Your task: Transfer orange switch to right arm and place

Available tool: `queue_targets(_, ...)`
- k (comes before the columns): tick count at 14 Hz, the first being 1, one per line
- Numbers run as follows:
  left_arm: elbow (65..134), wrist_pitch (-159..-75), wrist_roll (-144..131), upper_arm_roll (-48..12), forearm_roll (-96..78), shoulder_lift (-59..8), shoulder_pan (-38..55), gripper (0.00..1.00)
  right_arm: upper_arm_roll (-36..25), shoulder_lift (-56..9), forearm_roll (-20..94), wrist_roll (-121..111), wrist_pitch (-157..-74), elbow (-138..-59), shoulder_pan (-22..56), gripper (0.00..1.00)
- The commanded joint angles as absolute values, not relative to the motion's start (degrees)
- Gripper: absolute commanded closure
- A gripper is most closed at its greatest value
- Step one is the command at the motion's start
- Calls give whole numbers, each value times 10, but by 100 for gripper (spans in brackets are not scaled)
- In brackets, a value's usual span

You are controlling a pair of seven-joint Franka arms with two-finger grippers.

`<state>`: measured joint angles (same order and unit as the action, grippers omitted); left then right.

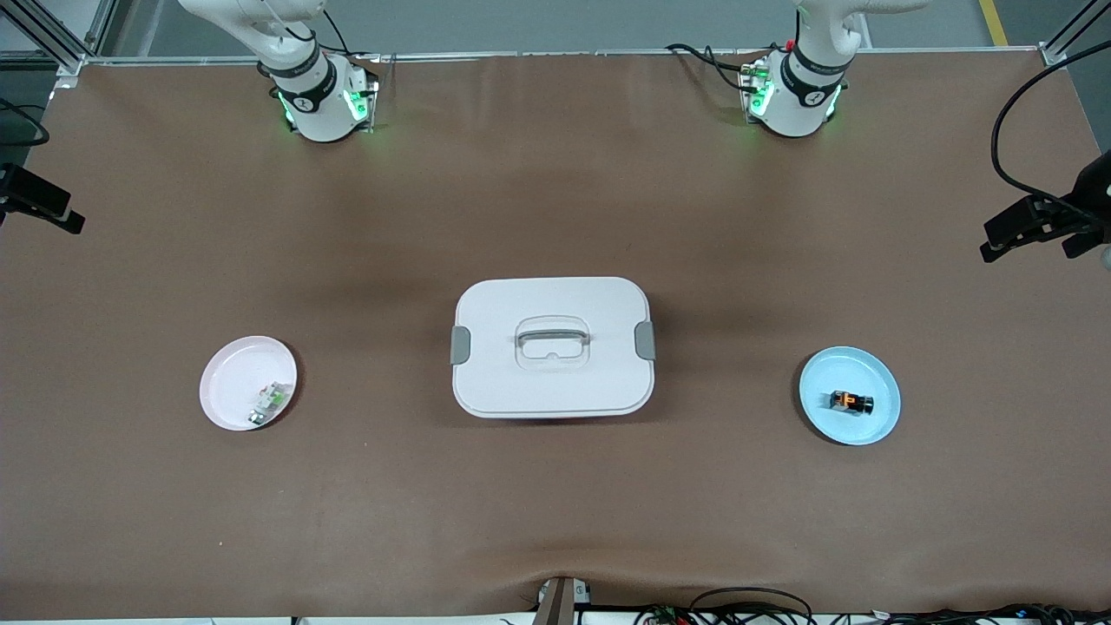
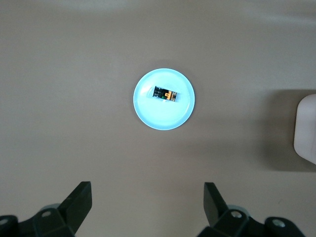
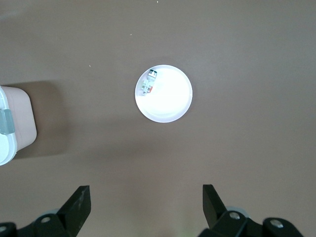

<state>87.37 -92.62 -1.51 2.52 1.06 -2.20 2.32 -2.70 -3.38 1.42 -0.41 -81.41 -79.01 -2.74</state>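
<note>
Separating the plates (image 1: pixel 850 425): lidded white box (image 1: pixel 553 347).

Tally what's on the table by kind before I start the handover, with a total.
Plates: 2, a blue plate and a pink plate
Small electrical parts: 2, the orange switch on the blue plate, a whitish-and-green part on the pink plate
Lidded boxes: 1, the white box between the plates
Total: 5

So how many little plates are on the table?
2. The blue plate sits toward the left arm's end, holding the orange switch. The pink plate sits toward the right arm's end, holding a whitish-green part. The lidded box stands between them.
</note>
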Motion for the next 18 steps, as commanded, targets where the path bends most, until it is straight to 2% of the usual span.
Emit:
queue_targets(1, 862, -916, -4, 26, 2, -25, 25, 0, -31, -33, 19, -10, -806, -783, -25, 0)
queue_targets(9, 862, -916, -5, 26, -11, -28, 24, 0, -31, -33, 18, -5, -795, -783, -25, 0)
queue_targets(13, 865, -917, 0, 26, -13, -51, 26, 0, -31, -33, 18, -4, -795, -783, -25, 0)
queue_targets(18, 873, -949, -1, 26, -6, -114, 26, 0, -33, -33, 30, 3, -795, -781, -27, 0)
